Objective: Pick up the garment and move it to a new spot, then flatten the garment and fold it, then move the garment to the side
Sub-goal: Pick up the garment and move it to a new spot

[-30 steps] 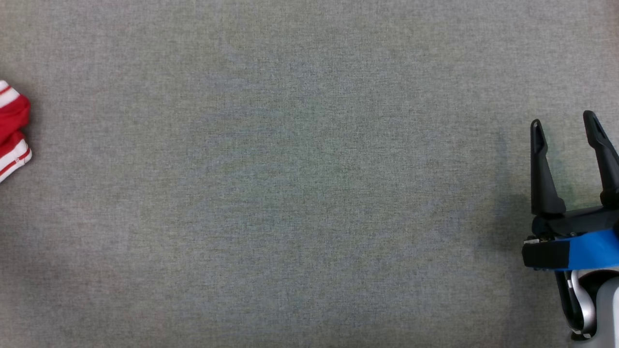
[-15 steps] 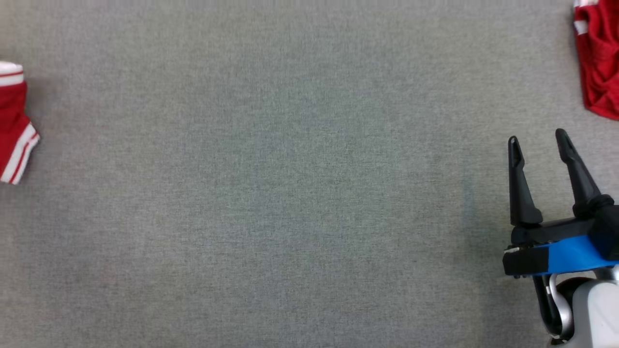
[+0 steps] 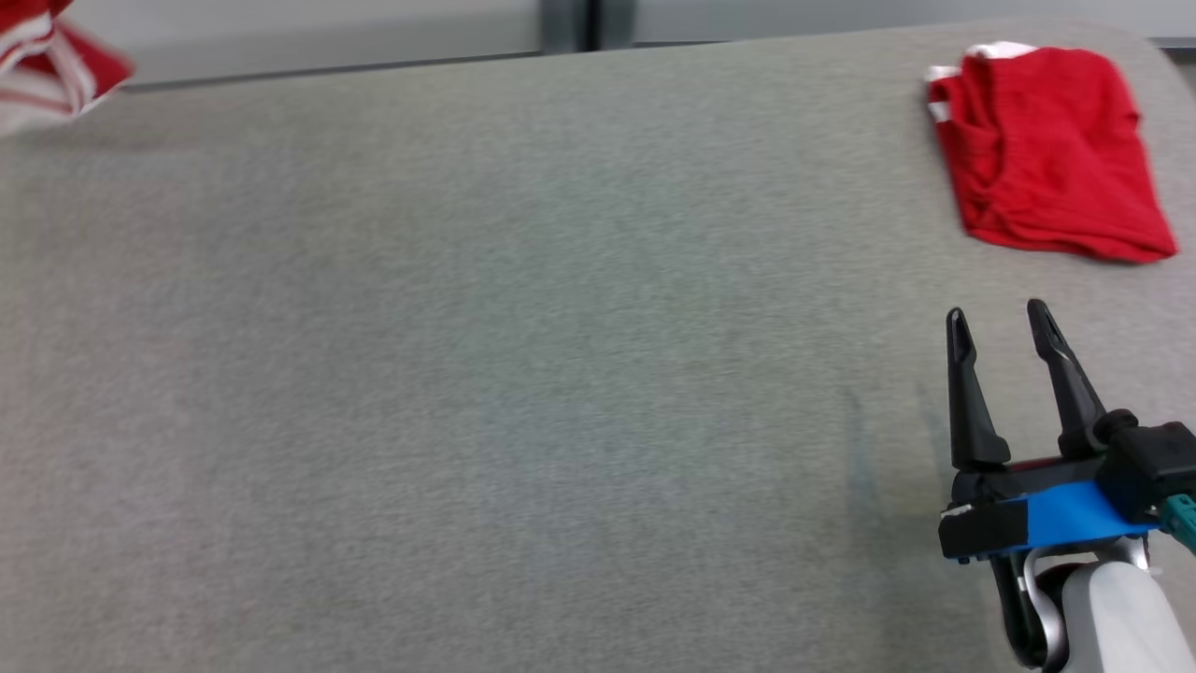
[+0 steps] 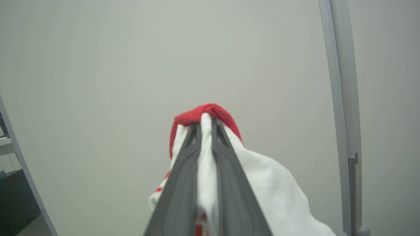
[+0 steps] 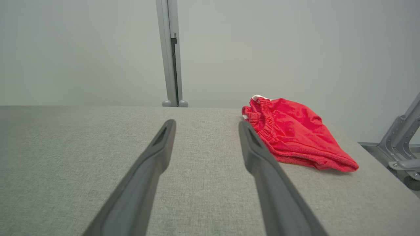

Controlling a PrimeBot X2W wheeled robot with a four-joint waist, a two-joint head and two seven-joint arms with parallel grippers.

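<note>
table [image 3: 523, 374]: grey top, sitting under everything | red shorts [image 3: 1046, 154]: lying on table's far right corner | garment [image 3: 56, 65]: red-white, dangling by table's far left edge | left gripper [image 4: 206, 124]: clamping it | right gripper [image 3: 995, 310]: fingers spread, empty, hovering over table's near right | step: reckon it's carrying; next I'd be lowering it mid-table, then flattening

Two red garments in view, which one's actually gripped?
The red-and-white striped garment, pinched in the left gripper. The plain red garment lies loose on the table, beyond the open right gripper.
</note>
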